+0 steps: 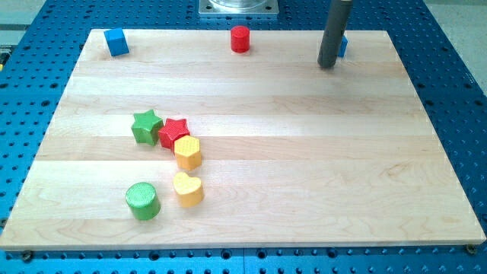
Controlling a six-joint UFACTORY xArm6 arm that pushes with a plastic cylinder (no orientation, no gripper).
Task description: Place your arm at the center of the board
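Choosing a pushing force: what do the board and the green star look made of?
The board looks like pale wood planks, smooth matte, with visible grain and seams. The green star appears 3D-printed plastic, judging by fine ridges. My tip stands far from it.

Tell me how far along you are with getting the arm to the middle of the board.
Nothing looks done yet. My tip sits near the board's top right edge, just left of a partly hidden blue block, well right of the red cylinder. What's left: sliding down and left to the bare centre, right of the red star.
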